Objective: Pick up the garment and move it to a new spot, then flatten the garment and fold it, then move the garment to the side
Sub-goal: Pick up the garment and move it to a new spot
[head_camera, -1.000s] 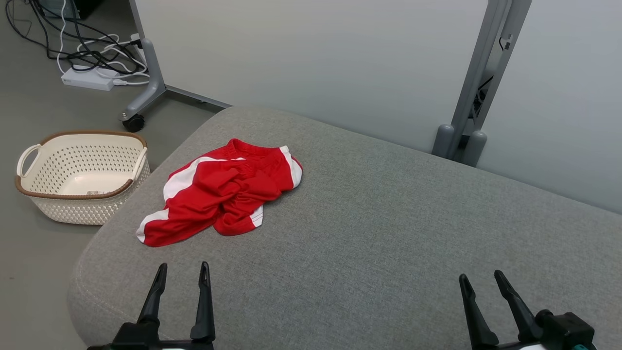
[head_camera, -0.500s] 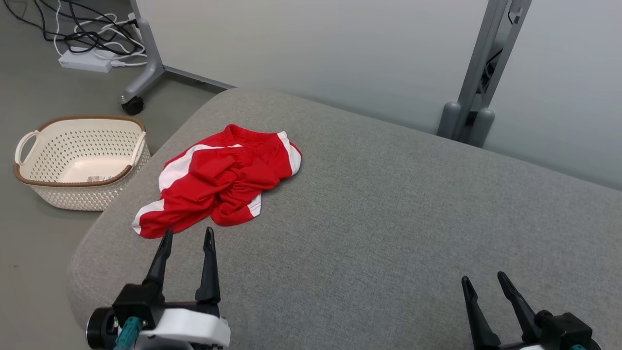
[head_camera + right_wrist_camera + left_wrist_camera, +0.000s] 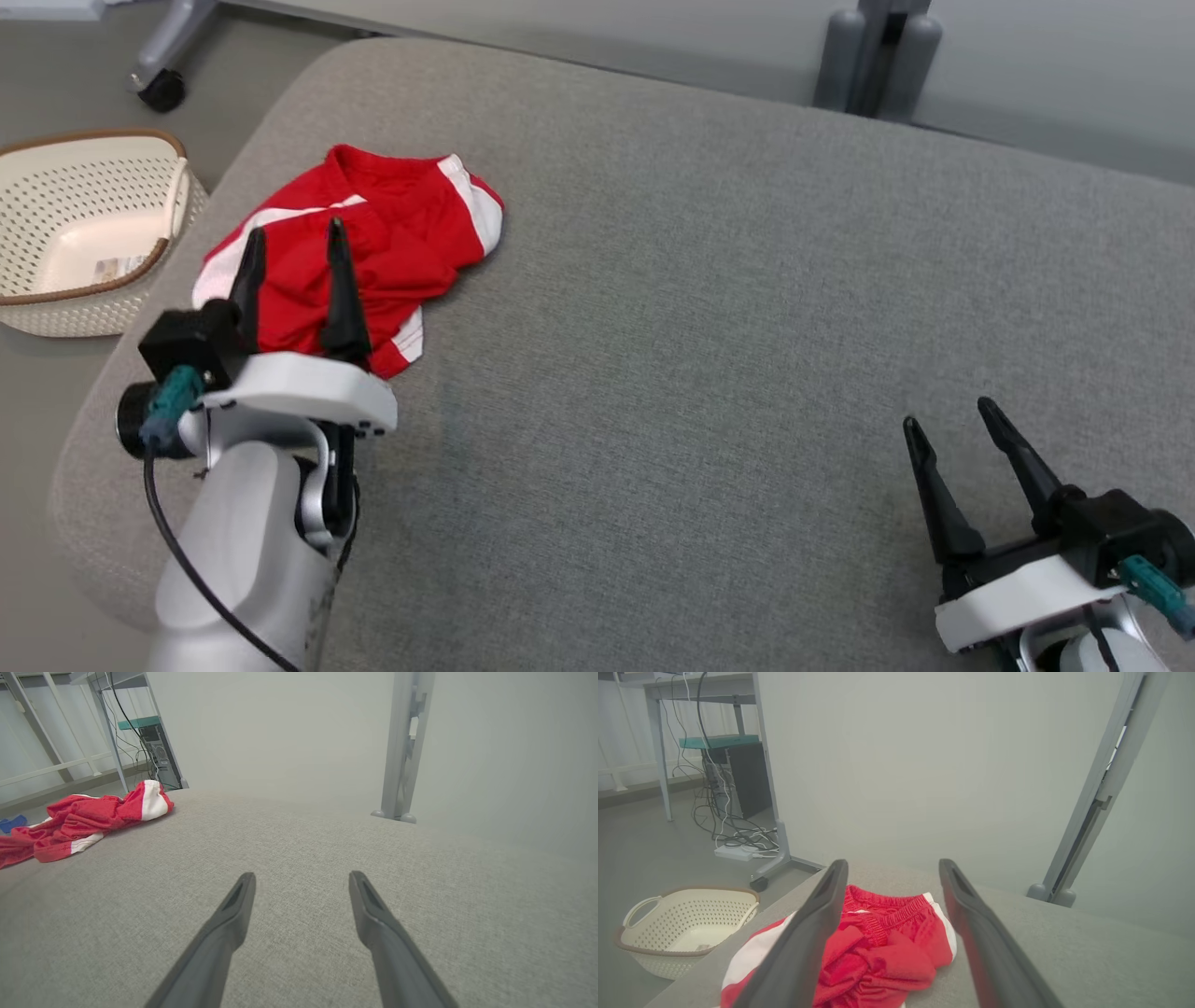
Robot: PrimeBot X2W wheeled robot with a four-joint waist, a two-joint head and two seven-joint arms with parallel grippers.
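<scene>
The red and white garment (image 3: 373,224) lies crumpled on the grey sofa (image 3: 700,327), near its far left corner. One white stripe is turned toward the sofa's middle.

The left gripper (image 3: 294,230) hangs above the sofa's left side, over the near part of the garment. Its two fingers are spread wide and they hold nothing. In the left wrist view the cloth shows between them. I cannot tell whether the tips touch it.

The right gripper (image 3: 948,414) is over the sofa's near right part. It is also spread wide and empty, with bare fabric under it.

A cream basket (image 3: 65,319) stands on the floor, just beside the sofa's left edge.
</scene>
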